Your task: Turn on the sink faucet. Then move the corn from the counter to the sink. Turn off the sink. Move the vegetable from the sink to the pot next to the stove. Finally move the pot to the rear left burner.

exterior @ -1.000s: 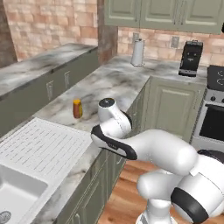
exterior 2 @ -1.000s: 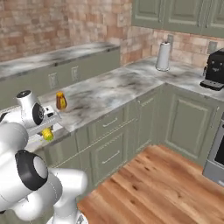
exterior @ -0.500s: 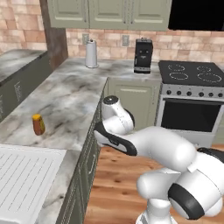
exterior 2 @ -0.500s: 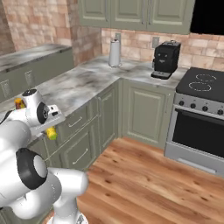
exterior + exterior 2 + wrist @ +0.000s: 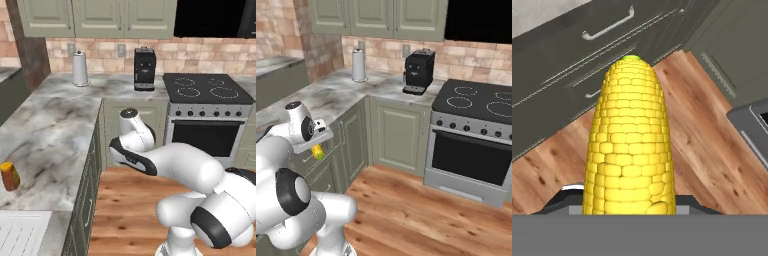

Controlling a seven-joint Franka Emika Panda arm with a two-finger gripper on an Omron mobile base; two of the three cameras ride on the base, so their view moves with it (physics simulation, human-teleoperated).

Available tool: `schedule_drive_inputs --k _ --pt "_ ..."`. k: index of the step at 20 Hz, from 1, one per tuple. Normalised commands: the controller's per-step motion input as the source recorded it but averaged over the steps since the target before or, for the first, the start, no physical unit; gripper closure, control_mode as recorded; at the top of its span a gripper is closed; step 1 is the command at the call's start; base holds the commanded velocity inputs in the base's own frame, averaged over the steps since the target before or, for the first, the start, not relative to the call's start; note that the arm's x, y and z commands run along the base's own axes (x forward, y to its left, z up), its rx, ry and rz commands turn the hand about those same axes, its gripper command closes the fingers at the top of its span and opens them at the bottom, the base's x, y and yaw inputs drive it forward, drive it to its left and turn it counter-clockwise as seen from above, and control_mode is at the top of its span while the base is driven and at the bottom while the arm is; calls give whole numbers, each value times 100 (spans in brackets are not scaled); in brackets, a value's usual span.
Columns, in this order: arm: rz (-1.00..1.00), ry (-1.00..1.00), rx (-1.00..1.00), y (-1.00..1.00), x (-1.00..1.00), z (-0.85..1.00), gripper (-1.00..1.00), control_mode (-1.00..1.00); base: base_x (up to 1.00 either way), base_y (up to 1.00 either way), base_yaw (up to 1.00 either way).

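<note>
The corn (image 5: 630, 140), a yellow cob with a green tip, stands upright along the hand view, and my gripper (image 5: 629, 202) is shut on its lower end. From the right base camera the corn (image 5: 318, 151) hangs under the hand, beside the counter's drawer fronts and above the wooden floor. The stove (image 5: 205, 87) stands at the right with its rear left burner (image 5: 186, 80) bare. A corner of the sink's white drainboard (image 5: 20, 232) shows at the lower left. The faucet and the pot are out of view.
On the back counter stand a paper towel roll (image 5: 80, 68) and a black coffee machine (image 5: 144, 69). A small orange bottle (image 5: 10, 176) sits on the left counter. Green cabinets and the oven door (image 5: 471, 157) border the wooden floor (image 5: 421, 215).
Both base views have swung to the right, from the sink counter toward the stove, so the base has turned. The corn stays in the gripper.
</note>
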Motion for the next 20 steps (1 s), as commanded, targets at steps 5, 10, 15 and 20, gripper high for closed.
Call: schedule_drive_inputs --k 5,10,15,20 --pt "0 0 0 0 0 0 100 100 69 -51 -16" --pt "0 0 0 0 0 0 100 100 59 -75 -11" --pt "0 0 0 0 0 0 100 100 52 -84 -8" --pt "0 0 0 0 0 0 100 100 55 -81 -7"
